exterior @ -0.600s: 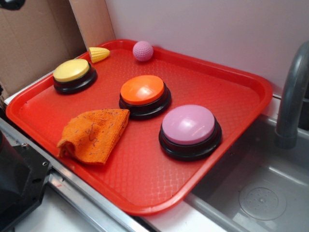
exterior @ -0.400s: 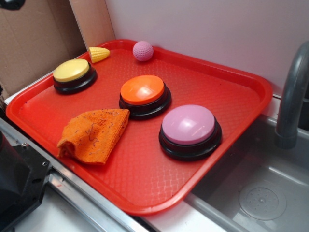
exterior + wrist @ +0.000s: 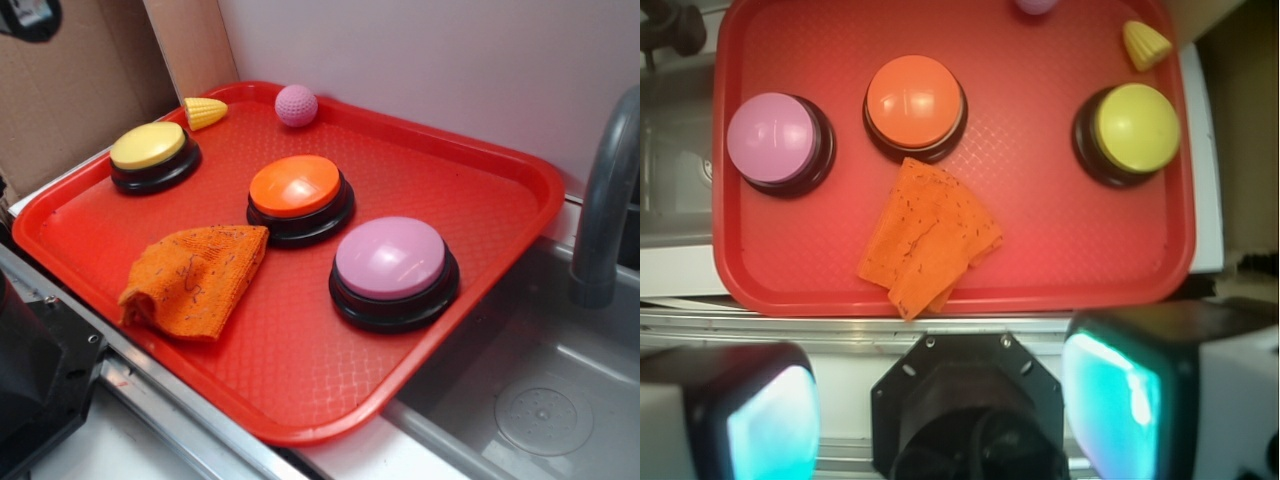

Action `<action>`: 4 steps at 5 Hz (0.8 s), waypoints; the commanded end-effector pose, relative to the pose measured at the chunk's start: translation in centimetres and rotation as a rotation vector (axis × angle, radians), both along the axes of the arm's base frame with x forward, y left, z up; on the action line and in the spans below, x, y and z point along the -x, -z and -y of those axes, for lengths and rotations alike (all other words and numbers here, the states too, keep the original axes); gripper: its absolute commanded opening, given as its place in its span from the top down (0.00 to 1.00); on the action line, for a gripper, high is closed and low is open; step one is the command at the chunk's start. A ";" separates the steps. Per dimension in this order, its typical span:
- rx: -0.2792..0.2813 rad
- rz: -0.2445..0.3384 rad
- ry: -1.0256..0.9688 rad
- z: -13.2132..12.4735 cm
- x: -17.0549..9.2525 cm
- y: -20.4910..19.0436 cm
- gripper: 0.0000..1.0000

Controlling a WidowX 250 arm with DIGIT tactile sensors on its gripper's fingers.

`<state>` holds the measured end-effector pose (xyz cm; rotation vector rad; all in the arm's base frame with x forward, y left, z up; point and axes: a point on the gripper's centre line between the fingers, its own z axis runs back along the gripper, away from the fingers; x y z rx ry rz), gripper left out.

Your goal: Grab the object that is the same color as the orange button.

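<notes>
The big red tray (image 3: pixel 480 200) fills most of the scene, with a grey sink (image 3: pixel 540 400) just beside its right edge. The orange button (image 3: pixel 297 190) sits in the middle of the tray. The pink button (image 3: pixel 392 262) sits beside the orange button, toward the sink. The yellow button (image 3: pixel 152 152) sits on its other side. The orange cloth (image 3: pixel 195 278) lies in front of the orange button, almost touching it and close to the tray's front edge, with nothing on top. A pink ball (image 3: pixel 296 104) and a little yellow corn (image 3: pixel 204 112) sit far behind the orange button. The gripper (image 3: pixel 940 405) hangs high off the tray, fingers wide apart, holding nothing.
</notes>
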<state>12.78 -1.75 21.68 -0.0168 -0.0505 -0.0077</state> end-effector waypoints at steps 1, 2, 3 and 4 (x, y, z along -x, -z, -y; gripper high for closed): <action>-0.042 -0.076 -0.306 0.4 -0.3 5.8 0.00; -0.072 -0.091 -0.482 0.9 -0.6 9.2 0.00; -0.116 -0.062 -0.577 1.5 -1.1 12.0 0.00; -0.130 -0.077 -0.646 0.9 -2.0 15.8 0.00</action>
